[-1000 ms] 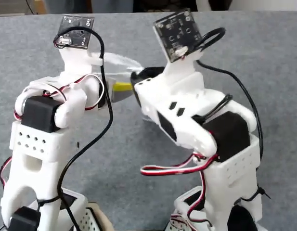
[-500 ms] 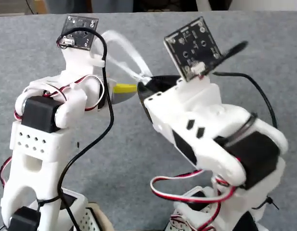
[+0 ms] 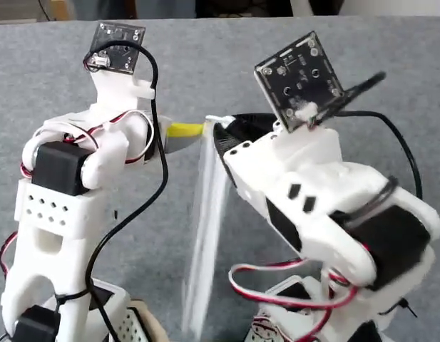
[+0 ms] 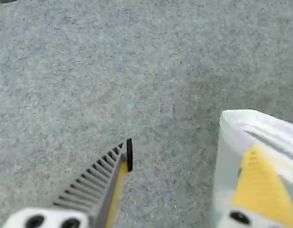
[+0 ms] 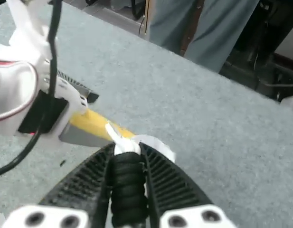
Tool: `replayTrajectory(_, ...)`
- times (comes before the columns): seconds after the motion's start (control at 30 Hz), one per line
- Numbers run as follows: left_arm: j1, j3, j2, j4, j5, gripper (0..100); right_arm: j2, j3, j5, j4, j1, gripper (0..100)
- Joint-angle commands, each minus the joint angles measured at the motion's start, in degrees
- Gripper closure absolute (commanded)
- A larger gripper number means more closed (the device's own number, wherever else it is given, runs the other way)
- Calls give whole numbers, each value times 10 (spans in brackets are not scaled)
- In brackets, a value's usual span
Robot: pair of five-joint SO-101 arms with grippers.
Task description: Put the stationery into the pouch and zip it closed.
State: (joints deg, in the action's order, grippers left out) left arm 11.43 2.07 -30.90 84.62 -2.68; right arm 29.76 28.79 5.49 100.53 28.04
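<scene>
Nearest the arm bases, I note the lower end of the translucent pouch (image 3: pixel 204 214). It hangs as a long pale strip down from the right pincer (image 5: pixel 127 146). That pincer is clenched on the pouch's white upper edge. A black ribbed piece (image 5: pixel 128 190) sits between its fingers (image 5: pixel 89 175); I cannot tell what it is. Just beside it the left pincer (image 4: pixel 191 153) stands released, its tips well apart. Its serrated finger (image 4: pixel 101 178) is over bare grey bench (image 4: pixel 89 61), and its yellow-padded one shows through the pouch's translucent wall. Beyond both, the bench runs on.
</scene>
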Motion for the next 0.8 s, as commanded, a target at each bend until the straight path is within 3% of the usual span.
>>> replayTrajectory(0.0,-6,23,-10,2,4,631,6,-48,4,-26,-10,986)
replayTrajectory(0.43,-6,23,-14,4,4,631,6,-218,4,-171,-35,986)
replayTrajectory(0.77,-6,71,-15,76,33,631,2,-244,4,-224,-55,986)
